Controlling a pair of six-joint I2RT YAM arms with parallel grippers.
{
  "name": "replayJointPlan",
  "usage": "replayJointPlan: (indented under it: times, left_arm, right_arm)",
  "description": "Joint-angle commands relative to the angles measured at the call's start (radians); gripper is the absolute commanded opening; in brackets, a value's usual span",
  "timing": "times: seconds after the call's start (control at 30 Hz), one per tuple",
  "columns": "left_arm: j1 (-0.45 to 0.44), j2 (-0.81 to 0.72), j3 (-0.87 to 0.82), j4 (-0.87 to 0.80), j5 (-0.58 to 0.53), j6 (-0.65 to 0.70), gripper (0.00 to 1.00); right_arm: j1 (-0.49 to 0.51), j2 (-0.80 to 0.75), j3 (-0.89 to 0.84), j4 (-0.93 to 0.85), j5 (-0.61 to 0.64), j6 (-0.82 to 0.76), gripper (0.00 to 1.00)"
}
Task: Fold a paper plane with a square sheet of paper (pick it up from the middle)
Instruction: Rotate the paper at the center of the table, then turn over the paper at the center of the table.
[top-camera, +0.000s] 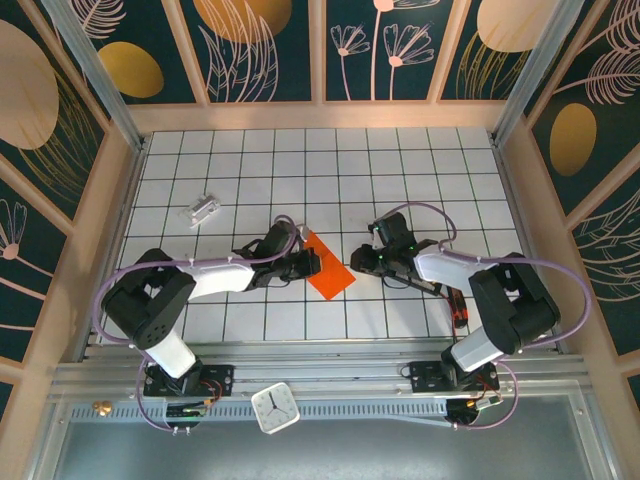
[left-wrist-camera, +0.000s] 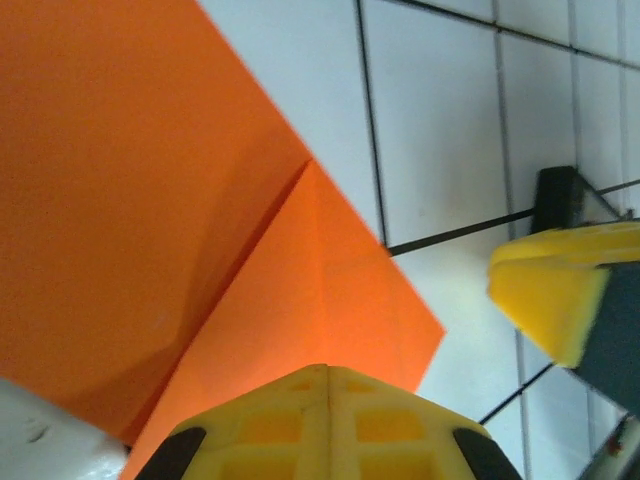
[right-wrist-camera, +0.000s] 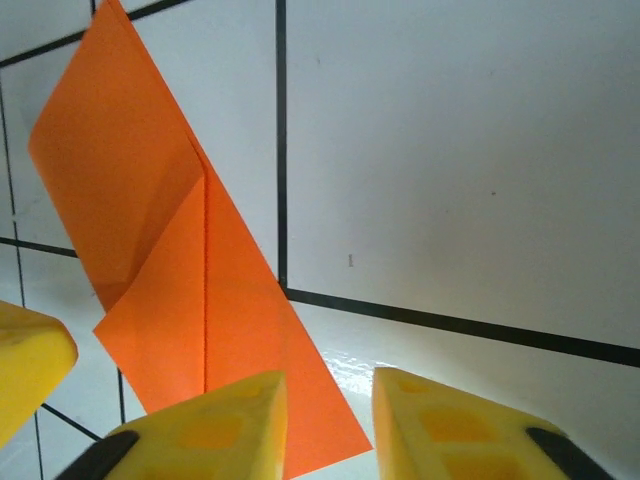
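The square sheet of paper (top-camera: 332, 275), bright orange, lies flat on the gridded table, folded into a long strip. One corner is turned in as a triangular flap (left-wrist-camera: 330, 290). My left gripper (top-camera: 312, 262) is at the strip's left edge. In the left wrist view its yellow jaws are pressed together, with the tips of the left gripper (left-wrist-camera: 327, 370) over the flap's crease. My right gripper (top-camera: 360, 262) stands just right of the paper (right-wrist-camera: 120, 170). The right gripper (right-wrist-camera: 328, 380) has a clear gap with the paper's near corner showing in it. Its left fingertip (right-wrist-camera: 250, 400) overlaps the strip's near corner.
A small silvery-white block (top-camera: 203, 210) lies at the back left. A small black tray with red-orange bits (top-camera: 458, 305) sits under the right arm. A white clock (top-camera: 274, 407) rests on the front rail. Wooden walls (top-camera: 130, 180) close in the table.
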Motion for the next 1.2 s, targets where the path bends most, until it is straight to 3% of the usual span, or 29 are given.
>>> replayJointPlan:
  times: [0.0,0.4,0.63,0.97,1.17]
  left_arm:
    - [0.009,0.046,0.004,-0.053,0.004,0.032,0.0]
    - [0.01,0.107,-0.031,-0.027,0.018,0.045,0.0]
    - [0.01,0.117,-0.028,-0.025,0.024,0.048,0.0]
    - [0.01,0.118,-0.026,-0.028,0.03,0.051,0.0]
    - [0.011,0.116,-0.025,-0.031,0.032,0.052,0.0]
  right_arm:
    - [0.036,0.024,0.012,0.01,0.027,0.027,0.33]
    - [0.091,0.088,0.026,-0.011,0.069,0.03,0.36]
    - [0.101,0.042,-0.024,0.078,-0.07,0.054,0.35]
    - [0.078,0.014,-0.031,0.107,-0.096,0.055,0.34]
    - [0.032,-0.011,-0.081,0.224,-0.184,0.103,0.36]
